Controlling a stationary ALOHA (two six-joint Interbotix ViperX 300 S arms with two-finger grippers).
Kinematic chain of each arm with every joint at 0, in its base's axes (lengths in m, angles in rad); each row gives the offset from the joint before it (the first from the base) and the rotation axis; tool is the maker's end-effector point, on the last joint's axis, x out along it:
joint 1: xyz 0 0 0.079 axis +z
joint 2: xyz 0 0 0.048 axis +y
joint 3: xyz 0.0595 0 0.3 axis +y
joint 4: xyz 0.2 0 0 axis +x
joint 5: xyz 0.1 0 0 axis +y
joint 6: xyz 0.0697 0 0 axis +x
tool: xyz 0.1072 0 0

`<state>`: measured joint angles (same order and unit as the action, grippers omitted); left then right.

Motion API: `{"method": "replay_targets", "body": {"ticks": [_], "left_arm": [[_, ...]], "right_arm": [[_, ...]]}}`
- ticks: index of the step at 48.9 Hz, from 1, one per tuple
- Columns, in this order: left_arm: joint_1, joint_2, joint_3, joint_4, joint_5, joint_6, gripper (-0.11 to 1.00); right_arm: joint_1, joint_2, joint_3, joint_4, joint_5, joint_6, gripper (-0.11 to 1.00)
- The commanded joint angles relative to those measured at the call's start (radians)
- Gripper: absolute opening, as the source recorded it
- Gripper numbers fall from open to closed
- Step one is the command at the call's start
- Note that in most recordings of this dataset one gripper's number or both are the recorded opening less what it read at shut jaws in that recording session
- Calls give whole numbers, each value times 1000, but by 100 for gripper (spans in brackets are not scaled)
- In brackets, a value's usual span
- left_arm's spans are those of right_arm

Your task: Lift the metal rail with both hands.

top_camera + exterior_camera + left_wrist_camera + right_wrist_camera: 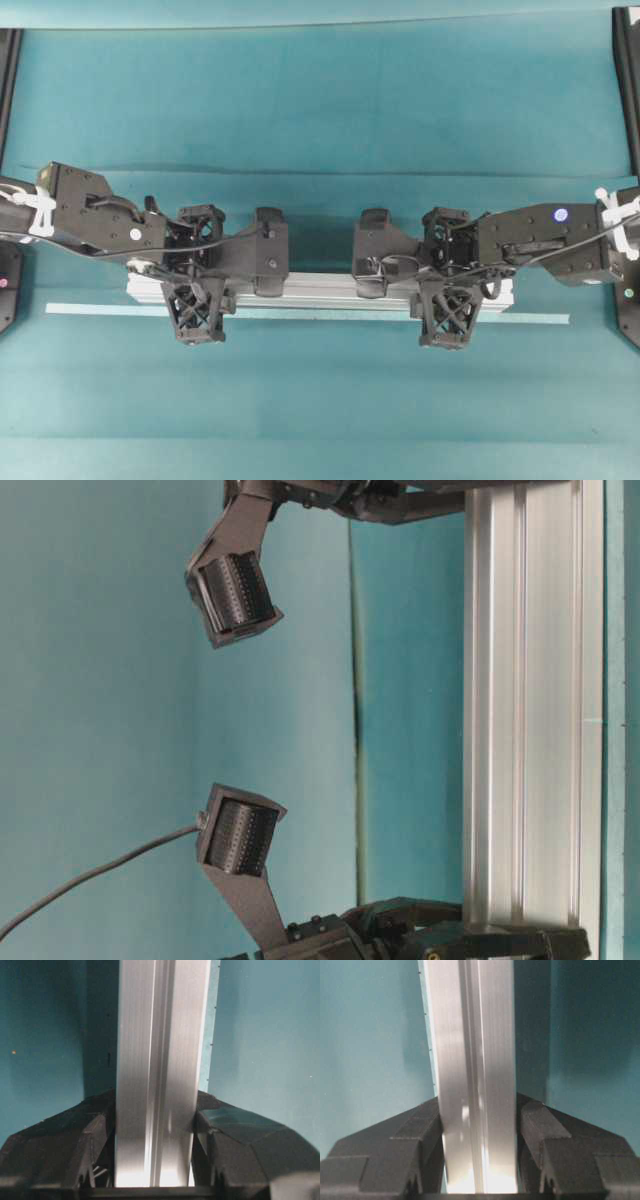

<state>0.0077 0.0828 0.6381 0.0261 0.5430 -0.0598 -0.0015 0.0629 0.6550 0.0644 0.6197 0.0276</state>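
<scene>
Silver metal rail (320, 290) clamped between fingers (240, 1135) (both grippers).

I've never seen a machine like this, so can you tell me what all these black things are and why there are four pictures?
The black things are two robot arms, each ending in a gripper, a kind of two-fingered hand. One picture looks down from above: the left gripper and the right gripper each sit over one end of a long silver metal rail. A thin pale strip lies on the blue-green table beside the rail. Another picture is taken from low down, near the table. The last two come from small cameras on the robot's wrists, looking along the rail. In those you see black fingers pressed against both sides of the rail, so each gripper is holding it, ready to lift it together.
</scene>
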Motion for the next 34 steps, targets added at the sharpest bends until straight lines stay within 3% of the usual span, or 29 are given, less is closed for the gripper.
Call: {"method": "replay_targets", "body": {"ticks": [1,34], "left_arm": [[3,-6,-3,2,3,-3,36],[-21,-6,3,2,-29,5,36]], "right_arm": [[5,18,2,3,-21,-3,39],[-6,17,3,2,-69,-6,39]]}}
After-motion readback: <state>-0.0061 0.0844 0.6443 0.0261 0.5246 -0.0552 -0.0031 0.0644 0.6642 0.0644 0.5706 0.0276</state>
